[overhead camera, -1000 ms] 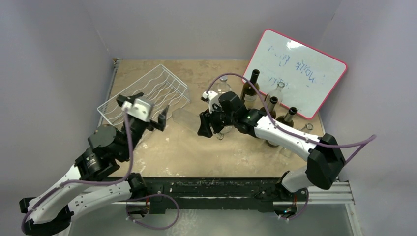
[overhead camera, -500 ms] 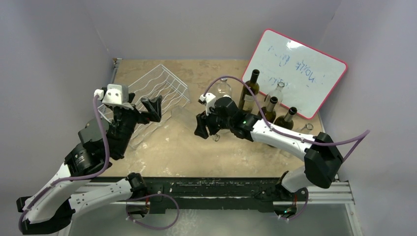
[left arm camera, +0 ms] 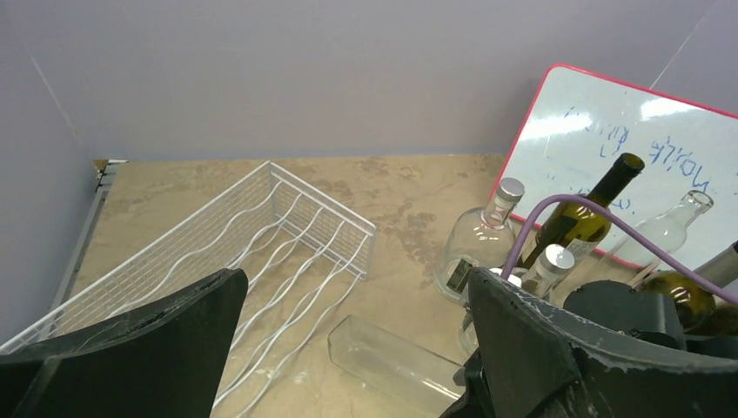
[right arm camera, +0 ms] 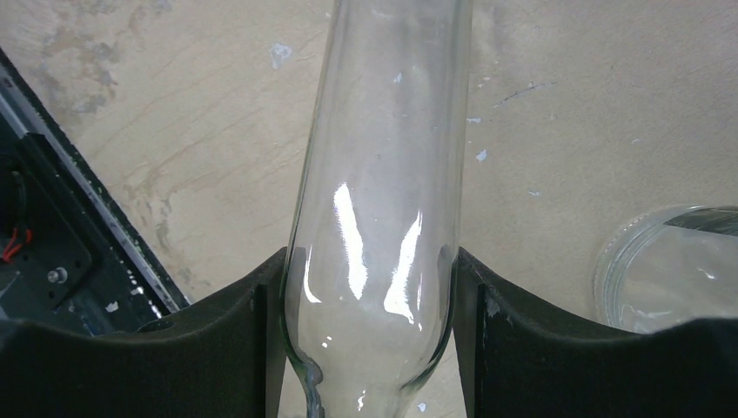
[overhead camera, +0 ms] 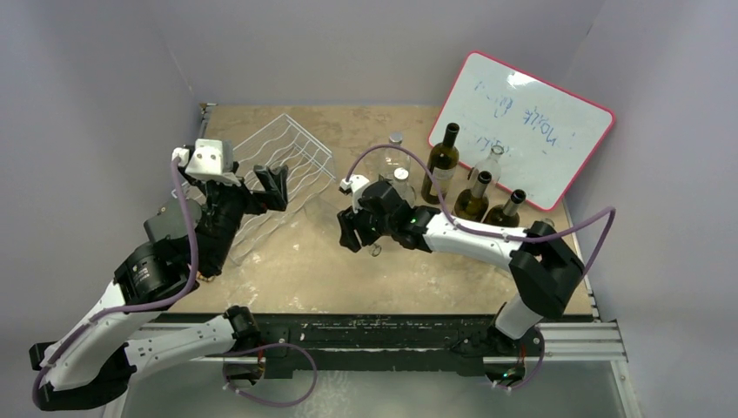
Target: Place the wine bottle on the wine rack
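- The right fingers (right arm camera: 370,292) are clamped on either side of a clear glass wine bottle (right arm camera: 383,192), near its shoulder. The bottle lies roughly level, and from the pictures I cannot tell whether it is just above the desk (overhead camera: 348,274) or touching it.
- In the top view, that grip sits near the desk's middle. The bottle's body points toward about 10 o'clock, where the wine rack (overhead camera: 283,152) stands.
- The rack's white wavy grooves hold nothing; no bottle rests on it.
- The left fingers (left arm camera: 352,287) are spread wide and hold nothing. They hang over the rack's near edge and face the bottle.
- Several other bottles (overhead camera: 442,161) stand at about 2 o'clock, in front of a whiteboard (overhead camera: 522,122), well apart from the rack.
- Progress, as I judge it: the pick-up is done and the placing is not.
- What is left is to carry the bottle across to 10 o'clock, line it up with a groove, lower it in and release.
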You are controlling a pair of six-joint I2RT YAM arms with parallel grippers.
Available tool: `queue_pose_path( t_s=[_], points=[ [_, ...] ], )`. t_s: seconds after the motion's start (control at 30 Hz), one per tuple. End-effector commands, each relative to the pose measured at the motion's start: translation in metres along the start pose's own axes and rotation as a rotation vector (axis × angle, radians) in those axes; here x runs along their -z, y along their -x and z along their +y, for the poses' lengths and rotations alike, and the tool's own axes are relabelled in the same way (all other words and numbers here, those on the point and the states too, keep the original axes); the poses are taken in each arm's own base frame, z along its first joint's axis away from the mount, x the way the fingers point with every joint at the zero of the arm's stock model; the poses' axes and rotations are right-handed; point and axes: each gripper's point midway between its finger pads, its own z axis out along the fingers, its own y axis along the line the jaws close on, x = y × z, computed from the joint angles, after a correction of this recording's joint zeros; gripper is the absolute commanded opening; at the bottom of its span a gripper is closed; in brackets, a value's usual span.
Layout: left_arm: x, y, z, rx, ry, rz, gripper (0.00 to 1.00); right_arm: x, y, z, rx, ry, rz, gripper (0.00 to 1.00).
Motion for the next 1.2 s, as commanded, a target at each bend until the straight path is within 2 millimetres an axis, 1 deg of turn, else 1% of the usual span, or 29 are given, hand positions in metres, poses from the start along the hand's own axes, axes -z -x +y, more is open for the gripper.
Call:
queue_pose_path(
  t_s=[0.0, 0.27, 0.5, 0.63, 0.77, 0.93, 1.0, 1.13, 1.17],
  points=[
    [0.002, 0.010, 0.005, 0.019, 0.027, -0.009, 1.00, 0.006, 0.068, 0.014, 0.014, 0.012, -0.215, 0.00],
    [0.006, 0.015, 0.015, 0.013, 0.064, -0.013, 1.00, -0.005, 0.071, 0.006, 0.005, -0.034, -0.246, 0.00],
    [0.004, 0.018, 0.014, 0.000, 0.068, -0.017, 1.00, -0.017, 0.079, 0.001, 0.022, -0.062, -0.279, 0.00],
    [0.002, 0.016, 0.015, -0.015, 0.080, -0.011, 1.00, -0.023, 0.091, 0.004, 0.038, -0.047, -0.336, 0.00],
    [0.000, 0.014, 0.013, -0.028, 0.082, -0.004, 1.00, -0.031, 0.107, 0.006, 0.045, -0.042, -0.403, 0.00],
    [-0.003, 0.012, 0.009, -0.043, 0.076, 0.008, 1.00, -0.041, 0.126, 0.001, 0.047, -0.068, -0.478, 0.00],
    [-0.003, 0.011, 0.009, -0.048, 0.075, 0.013, 1.00, -0.045, 0.132, -0.001, 0.043, -0.085, -0.499, 0.00],
    [-0.004, 0.012, 0.007, -0.048, 0.071, 0.015, 1.00, -0.059, 0.135, -0.004, 0.040, -0.101, -0.495, 0.00],
    [-0.003, 0.013, 0.007, -0.046, 0.069, 0.013, 1.00, -0.060, 0.138, -0.006, 0.045, -0.110, -0.504, 0.00]
  ],
)
